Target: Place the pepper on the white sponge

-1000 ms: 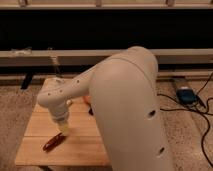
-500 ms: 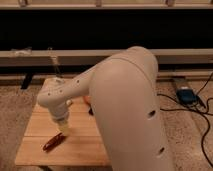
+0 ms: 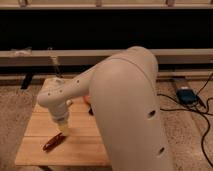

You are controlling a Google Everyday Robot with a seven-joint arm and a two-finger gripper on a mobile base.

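The pepper (image 3: 53, 143) is a small slender dark red glossy thing lying on the wooden table (image 3: 35, 150) near its front left. My gripper (image 3: 62, 129) hangs from the white arm just above and to the right of the pepper, close to its upper end. The white sponge is hidden, probably behind the arm. A bit of an orange thing (image 3: 86, 99) peeks out beside the arm.
The big white arm (image 3: 125, 105) covers the right half of the table. A thin clear upright thing (image 3: 54, 64) stands at the table's back left. A blue box (image 3: 186, 95) and black cables lie on the floor at right. A long low bench runs behind.
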